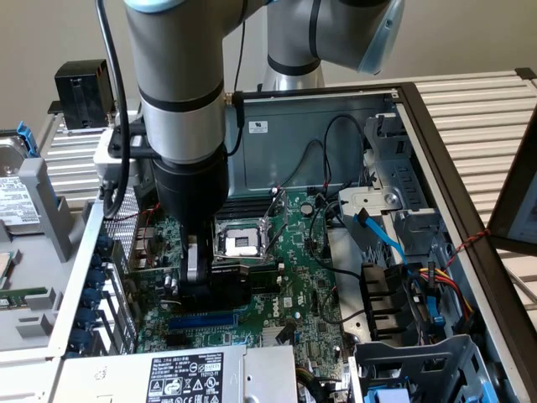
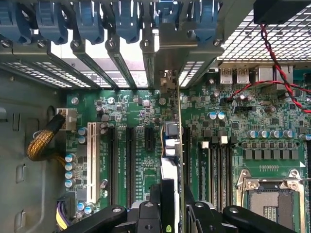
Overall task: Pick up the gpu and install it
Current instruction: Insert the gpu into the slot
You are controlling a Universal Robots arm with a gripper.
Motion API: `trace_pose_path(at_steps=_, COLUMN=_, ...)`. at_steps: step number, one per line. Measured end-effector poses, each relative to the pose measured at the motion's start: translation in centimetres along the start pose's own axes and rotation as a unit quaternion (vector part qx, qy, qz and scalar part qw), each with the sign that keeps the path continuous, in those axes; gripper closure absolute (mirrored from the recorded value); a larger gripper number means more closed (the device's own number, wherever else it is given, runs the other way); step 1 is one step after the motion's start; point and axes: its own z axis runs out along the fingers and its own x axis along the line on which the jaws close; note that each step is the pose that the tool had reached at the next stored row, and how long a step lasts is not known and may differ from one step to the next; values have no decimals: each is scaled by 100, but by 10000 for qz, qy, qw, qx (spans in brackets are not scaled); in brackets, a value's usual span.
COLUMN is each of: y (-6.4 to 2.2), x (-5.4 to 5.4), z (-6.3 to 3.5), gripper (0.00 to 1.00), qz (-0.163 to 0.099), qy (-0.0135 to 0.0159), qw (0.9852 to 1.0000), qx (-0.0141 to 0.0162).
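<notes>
Black-fingered gripper [image 2: 170, 211] had its jaws partway closed, clamped on the gpu [image 2: 171, 145], a small green circuit card with a black plastic fan shroud, held upright and edge-down, low over the large green motherboard [image 2: 121, 111]. Long black expansion slots [image 2: 130, 165] ran just beside it, the silver CPU socket [image 2: 272, 199] farther off. Insertion looked to be the step in hand; seating called for the edge squared to its slot and pressed evenly.

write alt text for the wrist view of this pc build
The gripper grips the gpu edge-on over the expansion slots of the green motherboard, with the card's metal bracket end toward the row of blue latches at the case wall. The open CPU socket sits off to one side.
</notes>
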Motion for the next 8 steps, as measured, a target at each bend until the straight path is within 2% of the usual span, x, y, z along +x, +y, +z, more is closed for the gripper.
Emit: trace_pose_path(at_steps=8, y=11, x=34, z=7, gripper=73, qz=46, qy=-56, qw=10000, qx=-3)
